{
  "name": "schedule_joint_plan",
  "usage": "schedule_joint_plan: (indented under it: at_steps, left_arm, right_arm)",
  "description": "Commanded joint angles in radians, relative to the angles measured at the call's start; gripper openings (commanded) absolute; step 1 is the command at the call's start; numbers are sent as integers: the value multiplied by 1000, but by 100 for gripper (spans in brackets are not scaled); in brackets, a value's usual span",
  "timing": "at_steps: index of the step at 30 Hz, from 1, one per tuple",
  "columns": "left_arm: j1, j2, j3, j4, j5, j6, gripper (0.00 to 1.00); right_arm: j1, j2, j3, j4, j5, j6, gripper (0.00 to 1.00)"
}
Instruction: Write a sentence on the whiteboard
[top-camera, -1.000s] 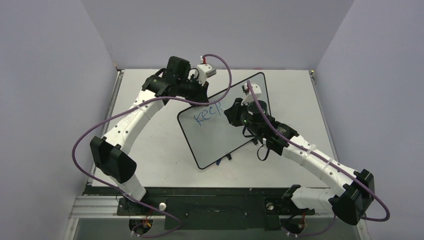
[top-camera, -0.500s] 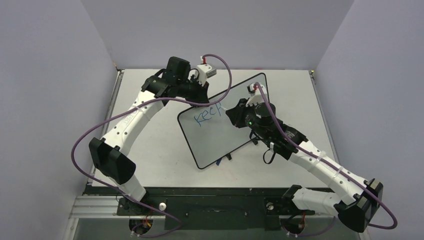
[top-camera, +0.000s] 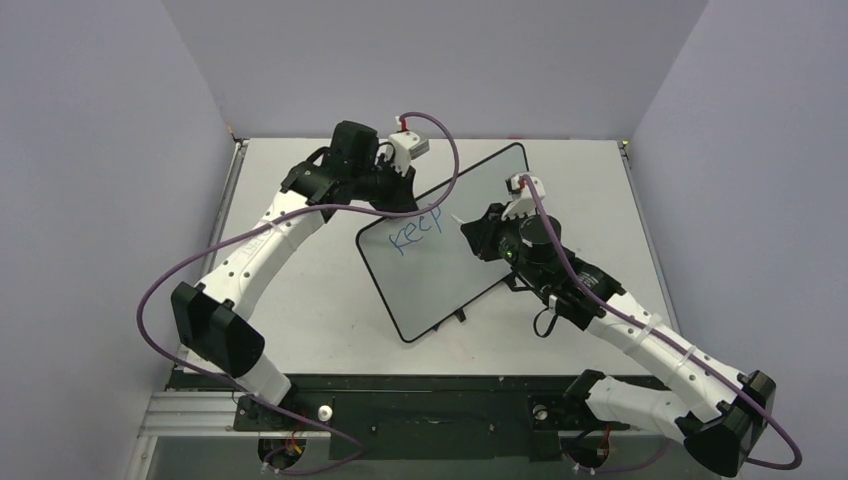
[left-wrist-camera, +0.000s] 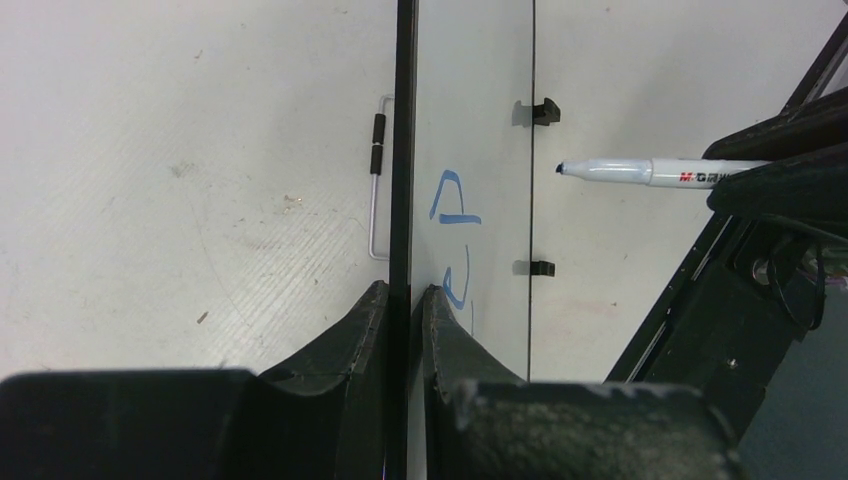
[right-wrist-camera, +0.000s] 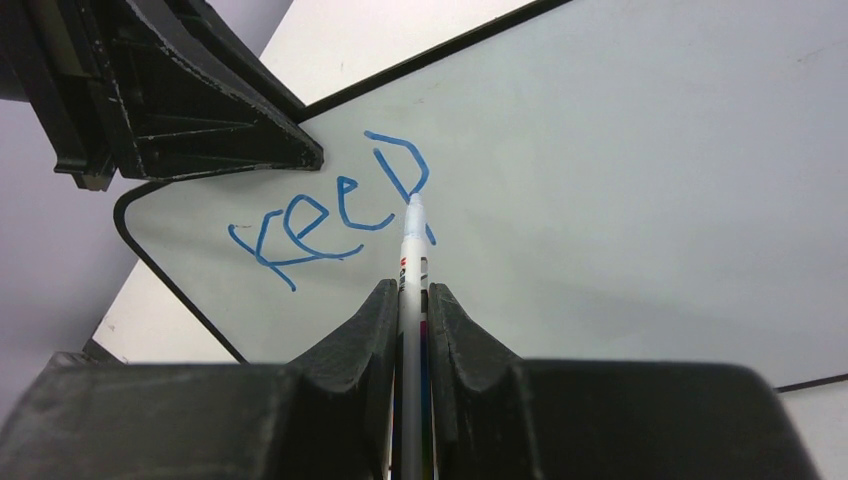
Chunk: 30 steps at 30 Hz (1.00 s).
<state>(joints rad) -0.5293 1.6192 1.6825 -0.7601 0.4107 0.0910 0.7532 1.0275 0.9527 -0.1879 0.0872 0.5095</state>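
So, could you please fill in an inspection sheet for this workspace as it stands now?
Surface: white table, a few small marks.
Job's things: whiteboard, tilted up at its gripped edge; blue lettering reads only "keep".
Clutter: bent metal rod lying on the table beside the board.
Claws: left claw shut on the whiteboard's black rim; right claw shut on a marker, tip by the "p", contact unclear.
Cables: purple cables loop loosely along both arms.
Surroundings: plain lavender walls on three sides.
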Motion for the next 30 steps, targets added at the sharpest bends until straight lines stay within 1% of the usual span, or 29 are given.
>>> schedule_joint_plan:
  at_steps: [1, 9, 13, 19, 24, 30]
  left_arm:
    - [3, -101, -45, 186, -179, 22, 0]
    - [-45, -161, -159, 268, -252, 24, 0]
    - [-49, -181, -207, 300, -276, 26, 0]
    - [-49, -182, -228, 308, -275, 28, 0]
    - [-51, -160, -230, 299, -260, 28, 0]
    - [-50, -156, -231, 288, -248, 39, 0]
  right_arm:
    - [-6, -55, -12, 15, 46, -21, 0]
    - [-18, -87, -32, -13, 91, -50, 0]
    - [-36, -94, -30, -19, 117, -68, 0]
    - [-47, -71, -18, -1, 76, -94, 0]
    - [-50, -33, 4, 17, 84, -112, 0]
    - [-92, 32, 45, 60, 79, -95, 0]
